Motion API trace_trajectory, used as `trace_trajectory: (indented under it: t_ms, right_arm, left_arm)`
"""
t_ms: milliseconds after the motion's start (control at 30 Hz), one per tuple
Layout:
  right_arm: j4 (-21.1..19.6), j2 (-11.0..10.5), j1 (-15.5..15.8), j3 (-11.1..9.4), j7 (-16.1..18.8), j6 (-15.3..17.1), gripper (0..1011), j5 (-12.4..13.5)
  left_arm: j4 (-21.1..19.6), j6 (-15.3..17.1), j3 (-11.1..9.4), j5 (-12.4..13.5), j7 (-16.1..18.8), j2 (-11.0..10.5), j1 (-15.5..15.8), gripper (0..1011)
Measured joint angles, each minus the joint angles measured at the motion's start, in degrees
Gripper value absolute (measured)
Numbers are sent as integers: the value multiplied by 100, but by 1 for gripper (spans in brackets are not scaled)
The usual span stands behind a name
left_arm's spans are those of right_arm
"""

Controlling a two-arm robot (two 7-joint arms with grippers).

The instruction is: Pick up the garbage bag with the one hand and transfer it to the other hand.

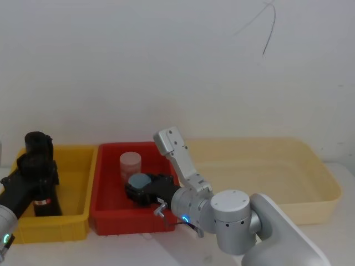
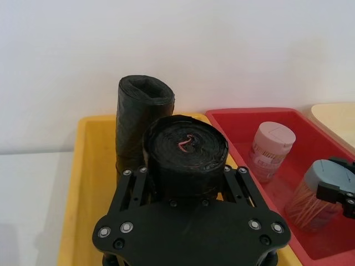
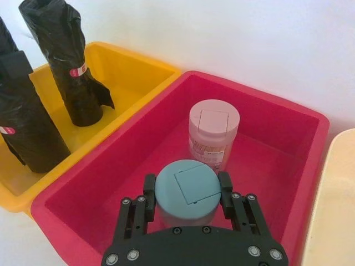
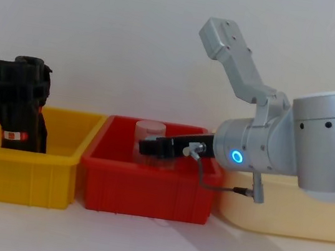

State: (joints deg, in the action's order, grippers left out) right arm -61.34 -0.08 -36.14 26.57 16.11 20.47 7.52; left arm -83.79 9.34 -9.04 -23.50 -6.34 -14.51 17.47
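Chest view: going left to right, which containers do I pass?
Yellow bin → red bin → cream tray. At the yellow bin, the left gripper is closing its fingers on a garbage bag roll; at the red bin, the right gripper is shut on a teal-lidded jar.

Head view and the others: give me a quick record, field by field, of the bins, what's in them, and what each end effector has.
yellow bin: target roll and spare roll, both black garbage bags
left end effector: closing on the target roll
red bin: pink-lidded jar and blue-lidded jar
right end effector: shut on the blue-lidded jar, inside the red bin
cream tray: right of the red bin
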Motion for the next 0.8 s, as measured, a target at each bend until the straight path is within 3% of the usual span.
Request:
trace_trajectory:
  t_ms: [400,800]
  right_arm:
    - [0,0,1,1,0,1,646,0]
    - [0,0,1,1,0,1,646,0]
  left_arm:
    - [0,0,0,0,0,0,0,439]
    - [0,20,-25,44,-38,8,32,435]
